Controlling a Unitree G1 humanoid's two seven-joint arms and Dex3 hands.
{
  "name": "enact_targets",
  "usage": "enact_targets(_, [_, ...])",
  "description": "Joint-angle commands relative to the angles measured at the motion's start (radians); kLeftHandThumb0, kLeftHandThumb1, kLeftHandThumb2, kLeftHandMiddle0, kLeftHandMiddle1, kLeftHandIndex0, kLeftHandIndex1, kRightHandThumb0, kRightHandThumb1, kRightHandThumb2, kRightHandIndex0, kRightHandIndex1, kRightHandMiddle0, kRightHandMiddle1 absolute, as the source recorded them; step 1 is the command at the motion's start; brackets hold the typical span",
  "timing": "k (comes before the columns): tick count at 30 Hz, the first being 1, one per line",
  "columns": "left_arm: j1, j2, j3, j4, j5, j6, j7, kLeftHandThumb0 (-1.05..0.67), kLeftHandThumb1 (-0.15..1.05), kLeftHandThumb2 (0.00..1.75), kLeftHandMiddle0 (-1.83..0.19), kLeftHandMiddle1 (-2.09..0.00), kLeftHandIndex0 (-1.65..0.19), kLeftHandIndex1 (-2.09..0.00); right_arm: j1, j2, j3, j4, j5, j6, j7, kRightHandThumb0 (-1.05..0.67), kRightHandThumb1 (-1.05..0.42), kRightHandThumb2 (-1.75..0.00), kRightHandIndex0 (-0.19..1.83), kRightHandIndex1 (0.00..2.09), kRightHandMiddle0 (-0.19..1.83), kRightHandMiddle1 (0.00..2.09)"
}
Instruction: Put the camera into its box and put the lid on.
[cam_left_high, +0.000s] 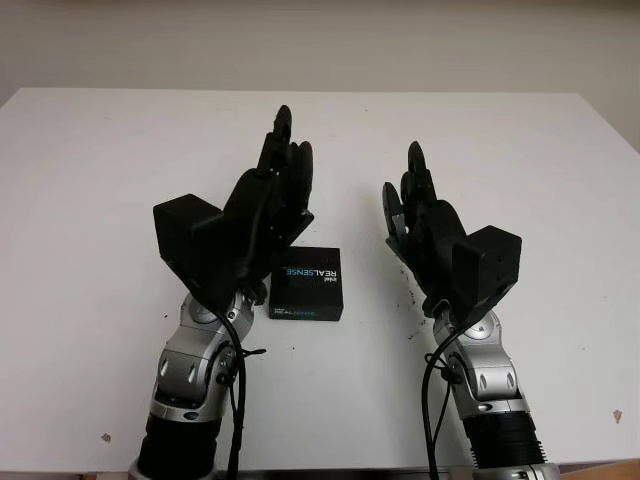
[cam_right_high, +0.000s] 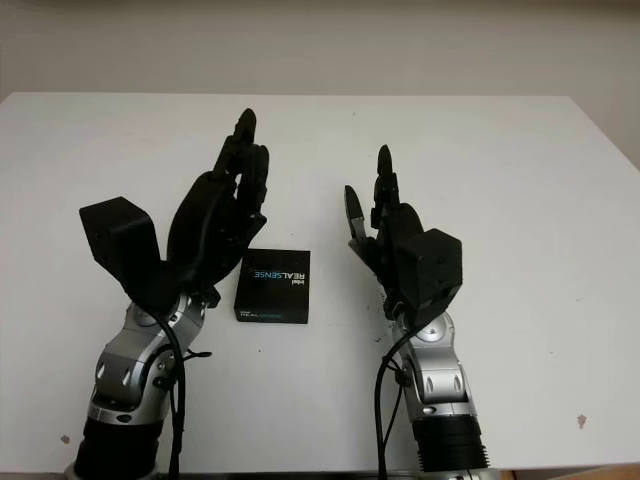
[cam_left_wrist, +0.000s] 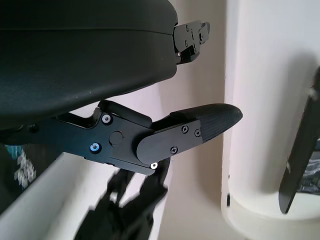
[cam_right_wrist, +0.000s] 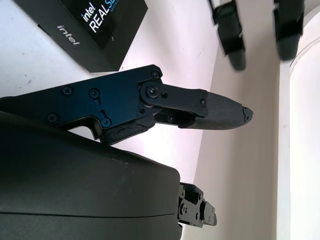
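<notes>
Silver forearms rise from six o'clock as we hold both hands above the white bench (cam_left_high: 90, 180), palms raised and holding nothing. At the near centre, between the wrists, lies the black box (cam_left_high: 307, 283) printed "REALSENSE", lid seated, flat on the bench. Our left hand (cam_left_high: 262, 205) hangs just above and beside it, the box peeking out at that hand's four o'clock; its fingers (cam_left_high: 285, 140) are extended and pinch nothing. Our right hand (cam_left_high: 420, 215) stands well apart at the box's three o'clock, fingers likewise extended and empty. We judge the left hand nearer for any coming move. From the head, the box's long axis runs roughly nine to three. Where the camera itself lies, we cannot tell.
</notes>
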Motion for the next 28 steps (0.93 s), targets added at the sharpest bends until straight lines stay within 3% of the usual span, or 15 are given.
enact_targets(1, [0.000,0.042,0.022,0.038,0.028,-0.065,-0.007,-0.67,1.05,0.71,0.19,0.00,0.19,0.00,0.002,-0.002,-0.002,-0.025,0.001,0.003,-0.003,-0.71,-1.05,-0.53,-0.19,0.00,-0.19,0.03])
enact_targets(8, [0.000,0.174,0.103,0.169,0.073,-0.185,-0.026,-0.78,1.05,0.69,0.19,0.00,0.19,0.00,-0.006,-0.003,-0.006,-0.012,0.004,-0.001,-0.005,-0.72,-1.05,-0.53,-0.19,0.00,-0.19,0.03])
enact_targets(15, [-0.009,0.220,0.198,0.307,-0.002,-0.297,-0.057,-0.78,1.05,0.69,0.19,0.00,0.19,0.00,-0.021,-0.005,-0.023,-0.007,0.036,0.008,0.005,-0.69,-1.05,-0.53,-0.19,0.00,-0.19,0.01])
enact_targets(22, [0.009,0.213,0.226,0.339,-0.053,-0.318,-0.076,-0.79,1.05,0.64,0.19,0.00,0.19,0.00,-0.024,-0.016,-0.031,0.000,0.037,-0.004,0.020,-0.66,-1.05,-0.56,-0.19,0.00,-0.19,0.00])
enact_targets(28, [0.046,0.185,0.222,0.298,-0.077,-0.330,-0.072,-0.76,1.05,0.64,0.19,0.00,0.19,0.00,-0.001,-0.021,-0.033,-0.033,0.040,0.014,0.027,-0.66,-1.05,-0.56,-0.19,0.00,-0.19,0.00])
